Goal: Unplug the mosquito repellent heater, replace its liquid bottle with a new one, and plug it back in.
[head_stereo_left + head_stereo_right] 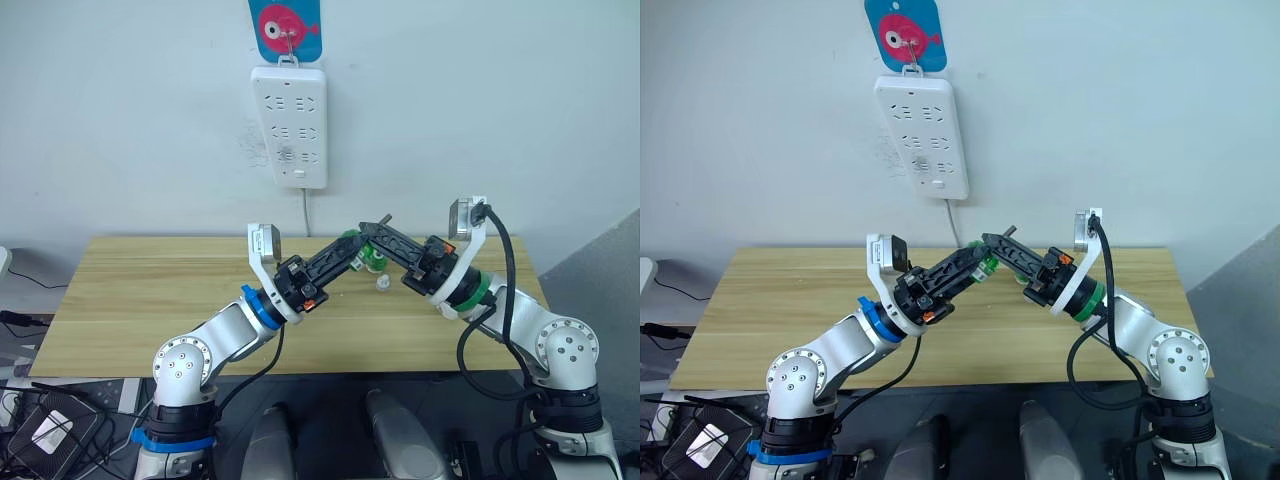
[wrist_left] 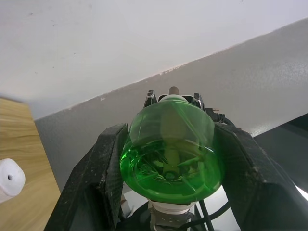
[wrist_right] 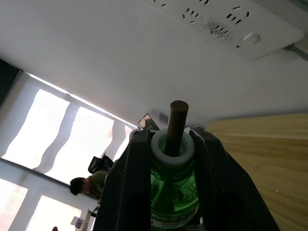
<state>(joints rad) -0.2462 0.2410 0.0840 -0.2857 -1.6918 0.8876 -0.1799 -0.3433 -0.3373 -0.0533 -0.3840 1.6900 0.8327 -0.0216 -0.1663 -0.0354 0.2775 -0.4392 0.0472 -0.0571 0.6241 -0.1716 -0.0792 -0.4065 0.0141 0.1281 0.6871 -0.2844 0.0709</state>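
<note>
One green bottle is up in the air over the middle of the desk (image 1: 150, 290), held by both grippers, with the arms angled inward so their tips nearly meet. The right gripper (image 1: 370, 232) has its jaws clenched on the liquid bottle (image 3: 173, 185), gripping the shoulders so the thin dark wick stem pokes out free beyond the fingertips. The left gripper (image 1: 350, 245) has its jaws clamped on the sides of the same one (image 2: 168, 154), its round base turned toward the wrist and a pale stubby top facing away. The mosquito repellent heater (image 2: 8, 179) lies loose on the desk by the right arm, apart from both bottles and off the power strip (image 1: 289, 125) on the wall. Judging by this, the unplugging and the removal of the spent bottle are done, and fitting the fresh one remains.
</note>
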